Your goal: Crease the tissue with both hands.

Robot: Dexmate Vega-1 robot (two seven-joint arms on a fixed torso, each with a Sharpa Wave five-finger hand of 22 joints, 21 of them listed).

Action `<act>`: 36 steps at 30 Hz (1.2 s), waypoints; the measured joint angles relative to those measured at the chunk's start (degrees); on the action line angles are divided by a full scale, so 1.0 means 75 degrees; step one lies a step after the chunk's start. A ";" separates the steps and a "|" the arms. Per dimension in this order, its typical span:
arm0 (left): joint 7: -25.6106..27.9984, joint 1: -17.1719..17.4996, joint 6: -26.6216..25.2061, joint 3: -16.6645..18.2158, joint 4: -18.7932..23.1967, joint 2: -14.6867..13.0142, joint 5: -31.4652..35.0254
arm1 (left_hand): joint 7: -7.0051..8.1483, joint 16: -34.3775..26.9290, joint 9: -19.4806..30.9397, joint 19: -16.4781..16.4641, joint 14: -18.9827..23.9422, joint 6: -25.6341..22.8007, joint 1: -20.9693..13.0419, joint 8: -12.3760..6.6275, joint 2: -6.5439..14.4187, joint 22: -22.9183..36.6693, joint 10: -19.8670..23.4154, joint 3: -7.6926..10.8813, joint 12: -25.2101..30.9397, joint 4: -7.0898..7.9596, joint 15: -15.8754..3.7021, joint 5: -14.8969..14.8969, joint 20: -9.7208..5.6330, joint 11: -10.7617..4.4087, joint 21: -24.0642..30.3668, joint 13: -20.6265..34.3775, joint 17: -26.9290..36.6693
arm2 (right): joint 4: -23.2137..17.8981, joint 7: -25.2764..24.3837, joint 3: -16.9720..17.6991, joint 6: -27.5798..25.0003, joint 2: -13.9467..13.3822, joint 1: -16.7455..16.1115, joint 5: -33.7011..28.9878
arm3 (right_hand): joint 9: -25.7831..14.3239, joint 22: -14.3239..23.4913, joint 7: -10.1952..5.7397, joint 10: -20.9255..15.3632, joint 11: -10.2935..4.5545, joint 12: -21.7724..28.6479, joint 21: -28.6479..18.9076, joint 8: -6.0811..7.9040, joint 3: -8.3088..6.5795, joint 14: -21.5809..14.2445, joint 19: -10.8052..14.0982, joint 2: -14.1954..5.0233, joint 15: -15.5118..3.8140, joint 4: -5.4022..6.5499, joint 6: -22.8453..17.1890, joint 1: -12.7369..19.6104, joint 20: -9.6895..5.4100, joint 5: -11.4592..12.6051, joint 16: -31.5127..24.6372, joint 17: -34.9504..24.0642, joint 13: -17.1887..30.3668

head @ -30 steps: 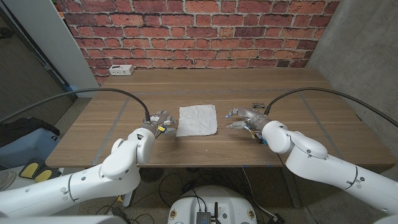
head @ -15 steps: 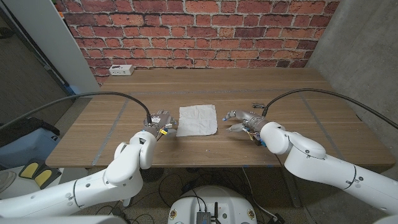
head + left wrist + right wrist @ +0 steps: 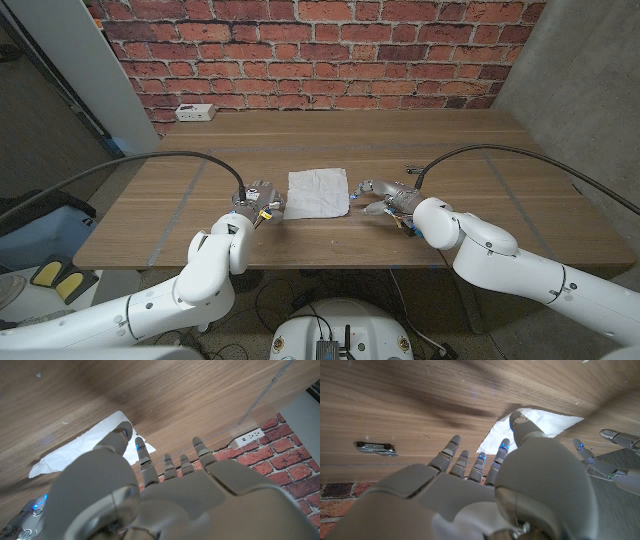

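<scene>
A: What is the head view showing?

B: The white tissue point(image 3: 318, 193) is lying flat near the middle of the wooden surface point(image 3: 480, 180). The left hand point(image 3: 255, 199) is sitting just beside its left edge and the right hand point(image 3: 382, 193) just beside its right edge. Both hands are holding nothing, with fingers apart. A white power strip point(image 3: 194, 112) is lying at the far left edge of the surface, below the brick wall point(image 3: 320, 50).

A: And the left wrist view?

B: The left hand point(image 3: 165, 495) is reaching toward the tissue point(image 3: 90, 450), its fingers point(image 3: 145, 457) spreading apart, their tips near the tissue's edge; I cannot tell whether they are touching it. The power strip point(image 3: 248, 437) is showing by the bricks.

A: The right wrist view?

B: The right hand point(image 3: 485, 495) is pointing at the tissue point(image 3: 530, 425) with its fingers point(image 3: 451, 450) spreading and gripping nothing. The other hand's fingertips point(image 3: 615, 437) are showing beyond the tissue. A small dark metal piece point(image 3: 375, 448) is lying on the wood, well apart.
</scene>
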State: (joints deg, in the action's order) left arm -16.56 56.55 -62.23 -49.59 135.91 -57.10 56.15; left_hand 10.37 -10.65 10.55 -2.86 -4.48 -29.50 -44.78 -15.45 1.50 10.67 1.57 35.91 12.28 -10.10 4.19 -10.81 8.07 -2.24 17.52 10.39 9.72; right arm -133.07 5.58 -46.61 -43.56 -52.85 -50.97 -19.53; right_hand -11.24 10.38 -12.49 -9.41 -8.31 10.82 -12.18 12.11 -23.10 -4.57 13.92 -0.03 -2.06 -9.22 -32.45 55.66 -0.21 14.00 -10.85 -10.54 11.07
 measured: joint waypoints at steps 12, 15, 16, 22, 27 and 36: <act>-0.0072 0.0367 0.0492 0.0546 -0.0115 0.0185 -0.0004 | 0.0021 0.0038 0.0000 0.0000 -0.0029 0.0038 -0.0186 0.0058 0.0045 0.0000 0.0001 -0.0063 -0.0029 0.0000 0.0029 0.0032 0.0000 0.0000 -0.0059 0.0021 0.0000 | 0.0252 0.0078 -0.0060 0.0493 0.0135 0.0030 0.0001 | 0.0008 0.0022 -0.0015 0.0000 0.0001 0.0000 0.0000 -0.0062 0.0178 -0.0001 0.0029 0.0022 0.0000 0.0047 0.0073 0.0143 0.0029 0.0000 -0.0060 0.0000 0.0000; -0.0012 0.0465 0.0627 0.0710 -0.0143 0.0211 -0.0152 | -0.0018 0.0038 -0.0001 0.0001 -0.0029 -0.0025 -0.0226 0.0058 0.0085 0.0000 0.0001 -0.0063 -0.0029 -0.0001 0.0029 0.0032 0.0000 0.0000 -0.0059 0.0021 0.0000 | 0.0329 0.0127 -0.0071 0.0657 0.0178 0.0039 0.0019 | 0.0008 0.0022 -0.0015 0.0028 -0.0027 0.0000 0.0000 -0.0062 0.0181 -0.0001 0.0028 -0.0018 0.0000 0.0050 0.0073 0.0183 0.0029 0.0000 -0.0060 -0.0026 -0.0001; 0.0003 0.0495 0.0655 0.0762 -0.0153 0.0219 -0.0226 | -0.0018 0.0038 -0.0001 -0.0017 -0.0029 -0.0025 -0.0250 0.0058 0.0108 0.0000 0.0001 -0.0062 -0.0029 -0.0001 0.0029 0.0032 0.0018 0.0000 -0.0059 0.0020 0.0000 | 0.0340 0.0131 -0.0071 0.0685 0.0186 0.0040 0.0021 | 0.0008 0.0022 -0.0014 0.0042 -0.0041 0.0000 0.0000 -0.0062 0.0181 -0.0001 0.0028 -0.0018 0.0000 0.0050 0.0073 0.0183 0.0029 -0.0001 -0.0060 -0.0034 0.0000; 0.0133 0.0616 0.0845 0.0980 -0.0203 0.0258 -0.0455 | -0.0062 0.0038 -0.0001 -0.0041 -0.0029 0.0019 -0.0387 0.0146 0.0246 0.0019 0.0019 -0.0083 -0.0028 0.0020 0.0029 0.0032 0.0042 0.0018 -0.0059 0.0020 0.0000 | 0.0452 0.0142 -0.0070 0.0914 0.0248 0.0039 0.0025 | 0.0007 0.0022 -0.0016 0.0042 -0.0041 0.0000 0.0000 -0.0062 0.0181 -0.0082 0.0070 -0.0117 -0.0019 0.0050 0.0071 0.0308 0.0071 -0.0001 -0.0119 -0.0037 -0.0001; 0.0219 0.0646 0.0952 0.1037 -0.0243 0.0278 -0.0566 | -0.0059 0.0037 0.0037 -0.0041 -0.0012 0.0016 -0.0491 0.0146 0.0350 0.0019 0.0030 -0.0115 -0.0028 0.0052 0.0046 0.0064 0.0042 0.0029 -0.0059 0.0020 0.0000 | 0.0604 0.0153 -0.0057 0.1161 0.0327 0.0038 0.0021 | 0.0007 0.0021 -0.0020 0.0042 -0.0040 0.0029 -0.0001 -0.0061 0.0244 -0.0224 0.0140 -0.0206 0.0000 0.0050 0.0020 0.0476 0.0141 -0.0002 -0.0164 -0.0036 -0.0001; 0.0230 0.0637 0.1021 0.1037 -0.0281 0.0328 -0.0546 | -0.0032 0.0037 0.0039 -0.0082 0.0013 -0.0010 -0.0561 0.0206 0.0421 0.0018 0.0030 -0.0114 -0.0027 0.0052 0.0070 0.0063 0.0000 0.0029 -0.0059 0.0020 -0.0017 | 0.0854 0.0113 -0.0061 0.1548 0.0474 0.0048 -0.0176 | 0.0007 0.0021 -0.0027 -0.0086 -0.0023 0.0059 -0.0054 -0.0061 0.0315 -0.0377 0.0264 -0.0269 -0.0012 0.0022 -0.0083 0.0678 0.0178 -0.0003 -0.0222 -0.0035 -0.0001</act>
State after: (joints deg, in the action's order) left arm -14.84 61.33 -54.57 -41.81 133.80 -54.64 52.06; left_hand 10.13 -10.37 10.84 -3.48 -4.39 -29.58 -48.99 -13.91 4.66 10.81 1.79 35.05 12.07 -9.72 4.72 -10.33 8.07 -2.03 17.08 10.54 9.59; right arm -126.67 6.42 -47.07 -31.95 -49.30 -50.61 -20.85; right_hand -11.19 10.54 -12.70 -10.05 -8.49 11.26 -12.59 11.65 -20.73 -7.40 15.90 -2.05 -2.14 -9.05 -33.07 60.74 1.13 13.98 -12.52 -10.81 11.06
